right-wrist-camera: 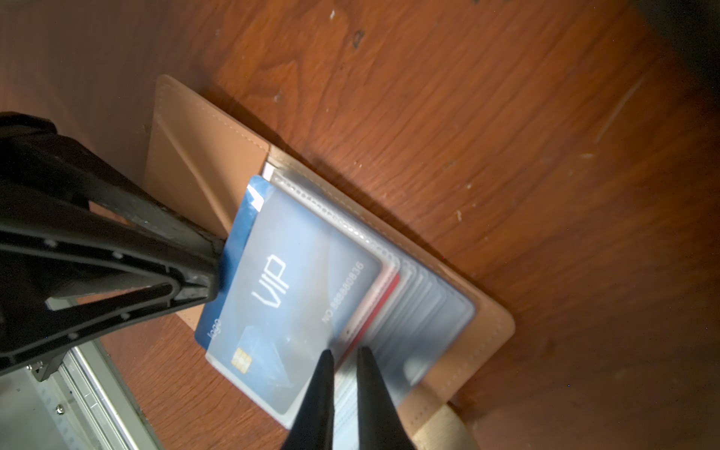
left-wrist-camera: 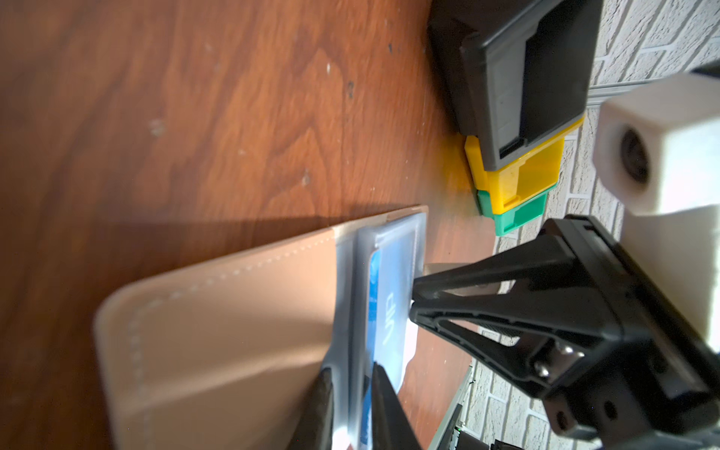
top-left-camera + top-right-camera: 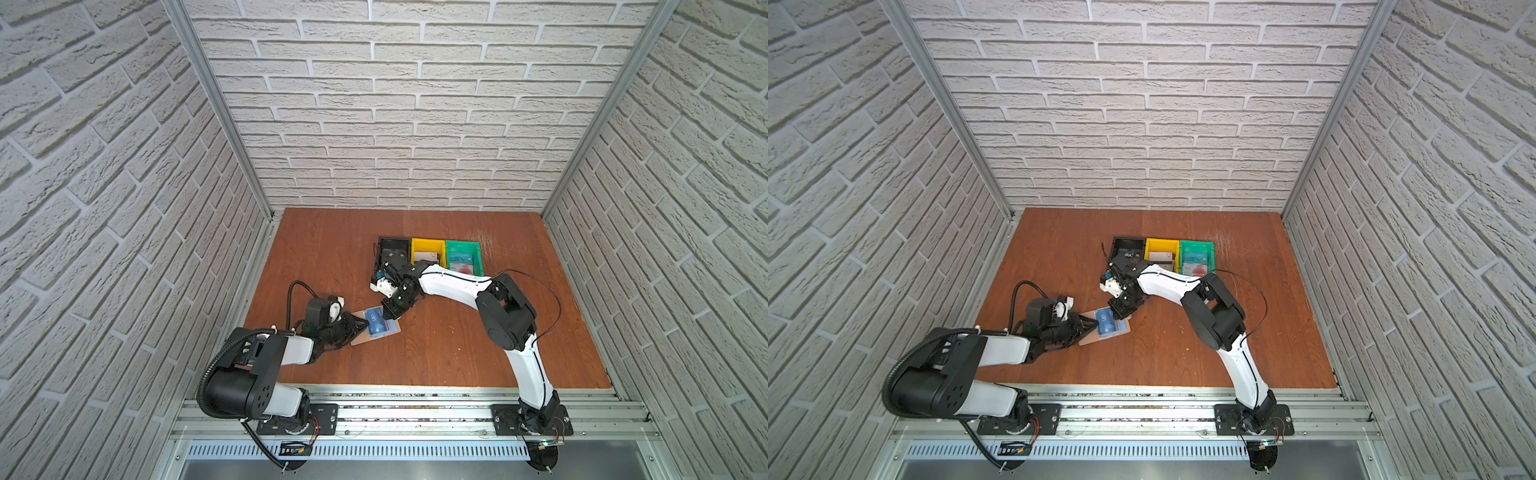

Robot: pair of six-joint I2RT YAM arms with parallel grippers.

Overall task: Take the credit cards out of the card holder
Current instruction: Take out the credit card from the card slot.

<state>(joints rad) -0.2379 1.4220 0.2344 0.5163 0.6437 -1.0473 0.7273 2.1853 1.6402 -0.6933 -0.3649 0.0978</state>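
Note:
The tan card holder (image 3: 360, 339) (image 1: 202, 163) lies open near the table's middle, its clear sleeves fanned out. A blue "VIP" credit card (image 1: 230, 272) (image 2: 375, 272) (image 3: 376, 324) sticks partway out of the top sleeve. My left gripper (image 3: 365, 326) (image 2: 352, 378) is partly open at that card's exposed edge. On the opposite side, my right gripper (image 3: 388, 313) (image 1: 345, 352) is shut on the edge of the stacked sleeves (image 1: 424, 311). A red card (image 1: 389, 288) shows in a lower sleeve. Other cards lie in the bins, among them a teal one (image 3: 459, 262).
Three small bins stand in a row behind the card holder: black (image 3: 392, 249), yellow (image 3: 428, 248) and green (image 3: 478, 257). The right arm's forearm (image 3: 449, 282) passes just in front of them. Brick-pattern walls close in the wooden table (image 3: 457, 353).

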